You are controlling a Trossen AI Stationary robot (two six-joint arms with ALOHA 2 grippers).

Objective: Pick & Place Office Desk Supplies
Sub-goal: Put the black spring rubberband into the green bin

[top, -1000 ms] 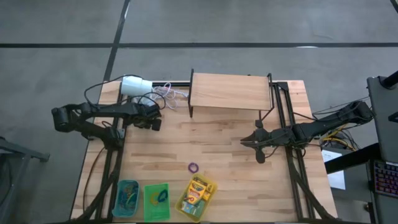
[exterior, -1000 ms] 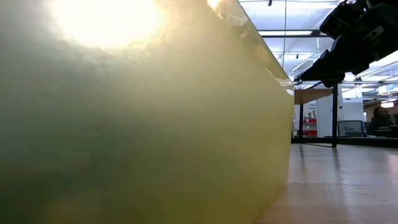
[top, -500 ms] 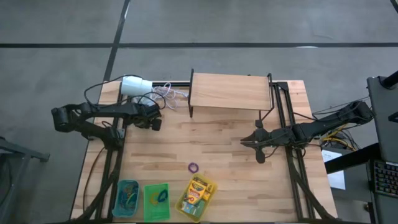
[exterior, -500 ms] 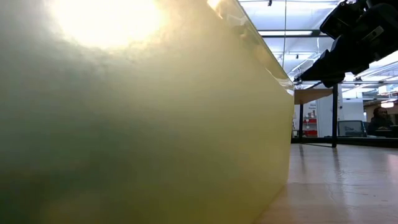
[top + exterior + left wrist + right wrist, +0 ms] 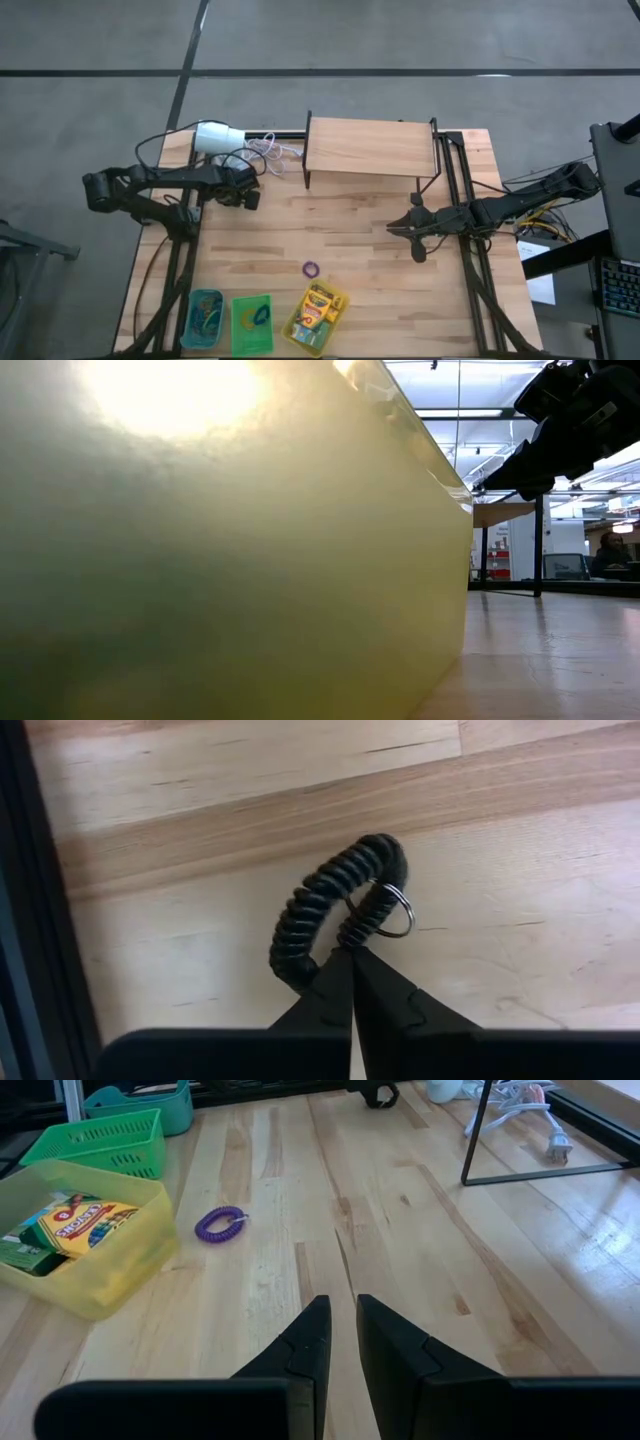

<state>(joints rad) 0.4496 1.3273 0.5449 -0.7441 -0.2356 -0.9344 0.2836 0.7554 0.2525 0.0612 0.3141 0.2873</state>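
1. Nothing in view had shifted since the earlier frames.
2. The left tool (image 5: 350, 952) stood closed, pinching a black coiled loop (image 5: 325, 905) on the counter (image 5: 380, 225).
3. The right tool (image 5: 342, 1325) hung slightly parted, empty; a purple loop (image 5: 220, 1223) lay ahead of it.
4. Beside that loop, a yellow bin (image 5: 115, 1270) held crayon boxes (image 5: 70, 1225); a green basket (image 5: 95, 1140) and a teal basket (image 5: 205, 318) held loops.

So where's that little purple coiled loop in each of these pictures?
High view: the purple loop lies on bare wood, just up-table of the yellow bin.
Right wrist view: the loop lies beside the same yellow bin, ahead of the right hand.
Left wrist view: not in it.
Low view: not in it.
Shared landmark: the yellow bin holding crayon boxes.
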